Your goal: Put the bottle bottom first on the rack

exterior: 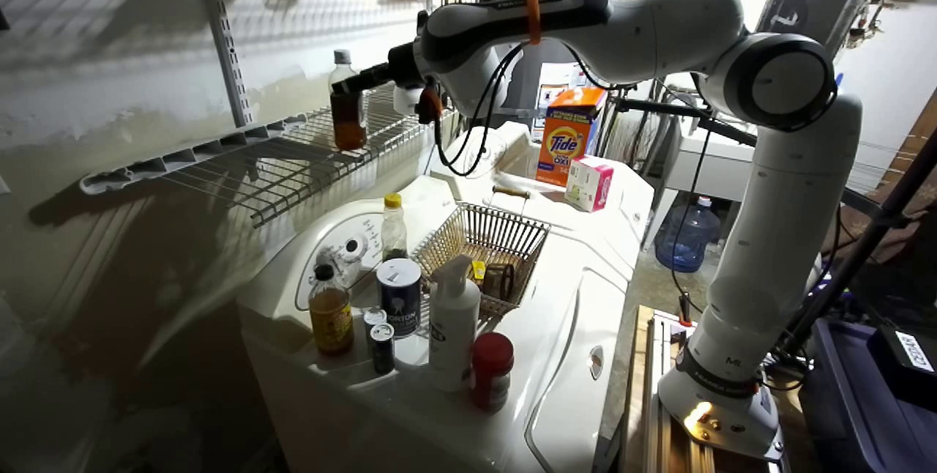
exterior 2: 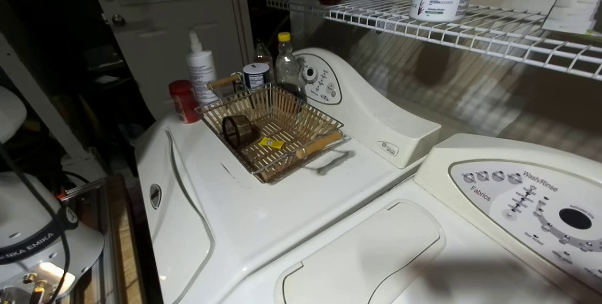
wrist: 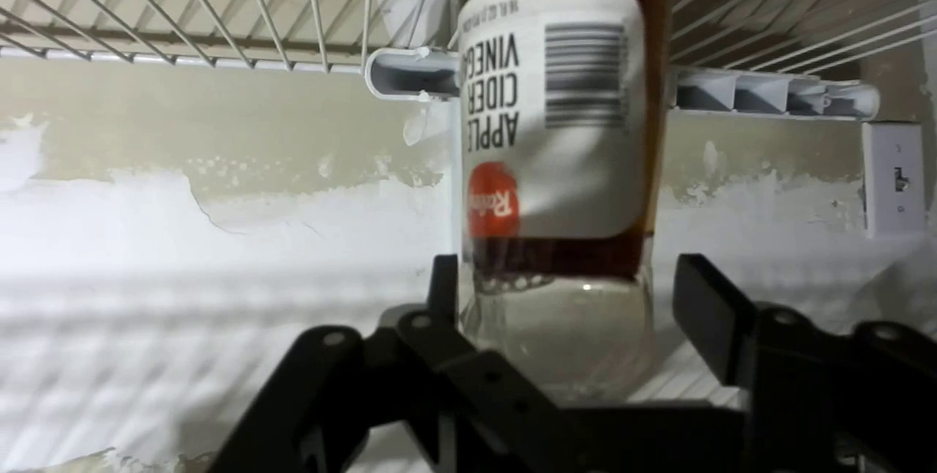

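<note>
Flaking, shadow-striped plaster wall at the back. Slim clear bottle of dark amber-brown liquid, grey cap up, appears to stand base-down on the long flat white wire rack. Black two-fingered hand spread around it, gap plain on one side. Step, as judged: release. Next: withdraw straight and level, lest it tip. White label, barcode, red patch; air above the liquid. Further along: white purple-lidded tub.

Bottle, its base beyond the wrist view's top edge
</note>
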Robot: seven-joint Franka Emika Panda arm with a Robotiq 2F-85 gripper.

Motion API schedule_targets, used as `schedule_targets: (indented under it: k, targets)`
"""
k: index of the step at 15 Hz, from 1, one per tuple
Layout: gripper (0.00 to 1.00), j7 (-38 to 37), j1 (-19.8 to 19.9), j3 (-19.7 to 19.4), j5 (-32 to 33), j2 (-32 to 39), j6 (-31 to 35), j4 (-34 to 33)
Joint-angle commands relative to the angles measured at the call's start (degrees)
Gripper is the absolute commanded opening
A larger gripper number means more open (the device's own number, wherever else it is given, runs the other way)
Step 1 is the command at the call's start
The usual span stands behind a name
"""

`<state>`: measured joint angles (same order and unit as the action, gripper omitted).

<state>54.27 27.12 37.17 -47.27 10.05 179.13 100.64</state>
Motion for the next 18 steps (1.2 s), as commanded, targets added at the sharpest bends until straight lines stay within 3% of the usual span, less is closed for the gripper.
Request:
schedule_targets:
  k: [1,6,9,12,13,16,18]
  targets:
    - [1.00,1.4,0.8,0.4,-0.7,-3.2,0.1,2.3]
    - [1.00,-8.9,-1.2,-6.8,12.5,-12.5,-3.8,13.4]
    - [1.00,-17.1,0.6,-7.4,23.8,-16.6,-8.9,16.5]
    - [1.00,-21.8,1.9,-6.3,30.9,-19.2,-19.3,14.8]
    - [1.00,-26.3,-10.0,-17.8,37.7,-19.5,-22.7,14.2]
    - [1.00,-32.4,-16.0,-22.7,49.5,-21.1,-34.2,11.7]
    - [1.00,-34.1,-20.0,-25.3,53.6,-21.4,-39.7,9.9]
